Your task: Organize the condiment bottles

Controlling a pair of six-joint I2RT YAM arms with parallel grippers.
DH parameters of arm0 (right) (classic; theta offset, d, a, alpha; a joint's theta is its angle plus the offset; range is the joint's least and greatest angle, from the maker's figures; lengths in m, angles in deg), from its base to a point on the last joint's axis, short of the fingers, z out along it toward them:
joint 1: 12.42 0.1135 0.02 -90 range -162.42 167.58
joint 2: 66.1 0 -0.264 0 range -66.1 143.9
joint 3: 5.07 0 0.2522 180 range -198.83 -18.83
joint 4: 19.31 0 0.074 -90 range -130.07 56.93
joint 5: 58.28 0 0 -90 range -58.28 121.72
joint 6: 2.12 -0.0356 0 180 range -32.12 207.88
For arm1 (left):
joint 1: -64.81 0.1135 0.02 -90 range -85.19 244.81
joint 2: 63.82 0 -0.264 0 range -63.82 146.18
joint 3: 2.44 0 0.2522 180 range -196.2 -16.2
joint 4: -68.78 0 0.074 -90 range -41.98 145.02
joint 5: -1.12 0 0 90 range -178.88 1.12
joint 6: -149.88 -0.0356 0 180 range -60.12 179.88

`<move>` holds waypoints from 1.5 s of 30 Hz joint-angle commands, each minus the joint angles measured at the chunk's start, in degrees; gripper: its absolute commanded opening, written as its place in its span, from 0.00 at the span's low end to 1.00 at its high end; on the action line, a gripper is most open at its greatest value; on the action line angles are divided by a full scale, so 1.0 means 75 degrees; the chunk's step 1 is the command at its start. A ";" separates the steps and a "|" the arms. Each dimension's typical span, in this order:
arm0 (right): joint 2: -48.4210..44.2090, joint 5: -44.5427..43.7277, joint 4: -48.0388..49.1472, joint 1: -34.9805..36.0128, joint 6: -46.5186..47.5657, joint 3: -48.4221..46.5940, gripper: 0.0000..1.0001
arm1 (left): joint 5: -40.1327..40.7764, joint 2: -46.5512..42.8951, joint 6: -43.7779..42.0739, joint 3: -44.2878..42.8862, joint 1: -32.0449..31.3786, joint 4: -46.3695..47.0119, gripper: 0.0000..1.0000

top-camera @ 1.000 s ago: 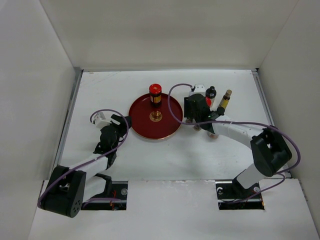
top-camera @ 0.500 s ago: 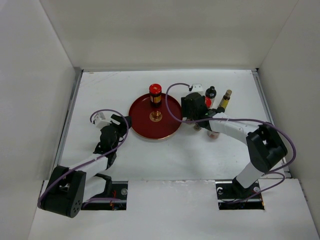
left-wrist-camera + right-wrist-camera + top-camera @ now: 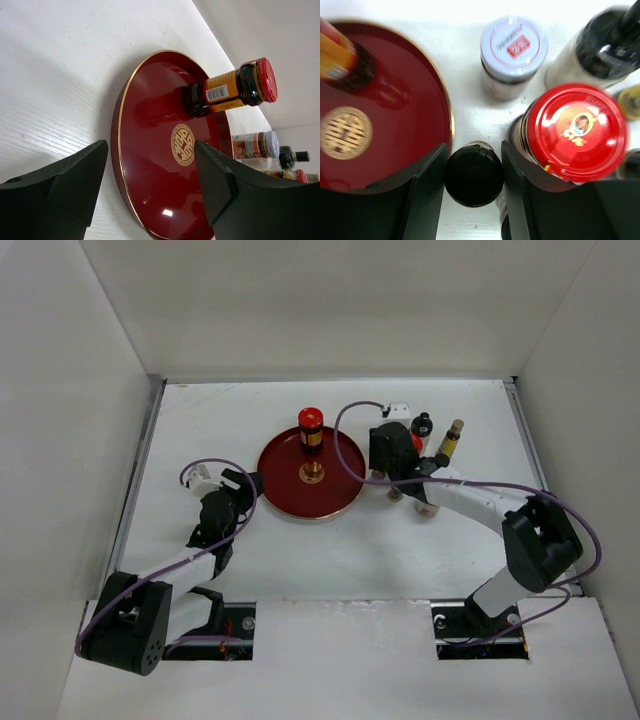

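A red-capped amber jar stands on the far part of the round red tray; it also shows in the left wrist view. My right gripper is down in the bottle cluster right of the tray. Its jaws are shut on a small black-capped dark bottle. Beside it stand a red-capped jar, a lilac-lidded jar and a dark black-topped bottle. A slim yellow bottle stands at the cluster's right. My left gripper is open and empty at the tray's left edge.
Two more small jars sit partly under my right forearm. White walls enclose the table on three sides. The purple cable of my right arm loops over the tray's right rim.
My right gripper shifted slightly left, then back right, within the bottle cluster. The left arm, the tray and the jar on it have not moved.
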 commanded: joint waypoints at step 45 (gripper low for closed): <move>0.4951 0.0846 0.0260 0.1948 0.0742 -0.6642 0.72 | -0.0525 0.0084 0.0881 0.0363 0.1169 0.0392 0.68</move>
